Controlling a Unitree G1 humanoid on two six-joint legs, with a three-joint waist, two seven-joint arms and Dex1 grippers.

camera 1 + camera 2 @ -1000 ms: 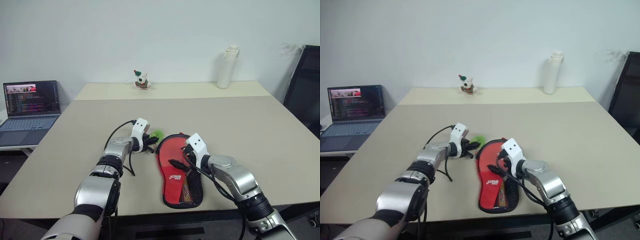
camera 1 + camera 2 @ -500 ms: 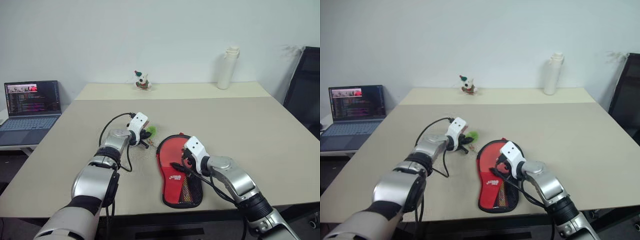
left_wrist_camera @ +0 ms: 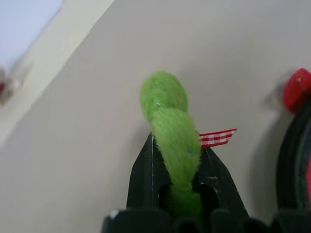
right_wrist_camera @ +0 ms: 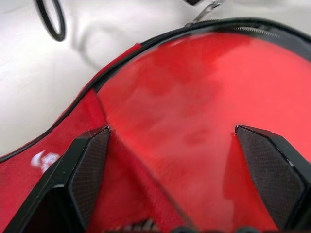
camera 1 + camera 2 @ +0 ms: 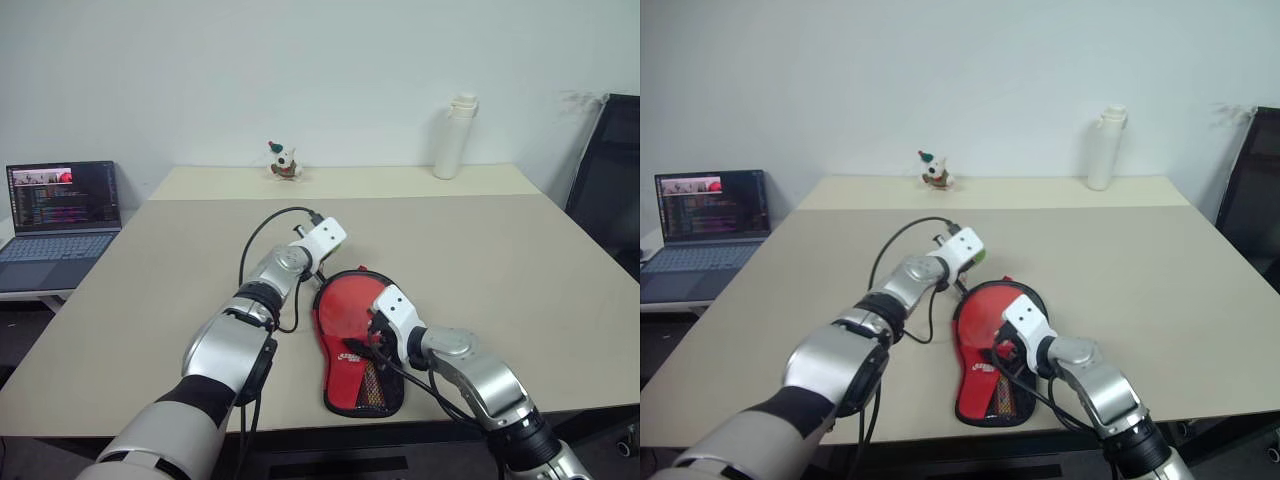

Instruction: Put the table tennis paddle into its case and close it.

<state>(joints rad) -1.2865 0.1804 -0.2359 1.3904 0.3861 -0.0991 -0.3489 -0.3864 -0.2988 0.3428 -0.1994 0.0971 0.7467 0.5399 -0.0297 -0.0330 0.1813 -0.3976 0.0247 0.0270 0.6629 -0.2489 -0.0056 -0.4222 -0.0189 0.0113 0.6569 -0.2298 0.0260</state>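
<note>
Left gripper clamped tight on a fuzzy green tuft; right gripper spread wide, holding nothing, over the case's red panel. Lying flat on the table. Paddle presumably inside, though hard to tell apart. Likely to drag the unpinned case if tugged.

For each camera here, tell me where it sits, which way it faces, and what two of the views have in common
Left eye and right eye views: on the head, looking forward and down over the table; both arms reach in toward the case.
Left wrist view: on the left wrist, looking along the left gripper, shut on a fuzzy green toy.
Right wrist view: on the right wrist, facing the case's red panel between the open right gripper fingers.
Shared: both wrist views catch the case's black zipped edge.
</note>
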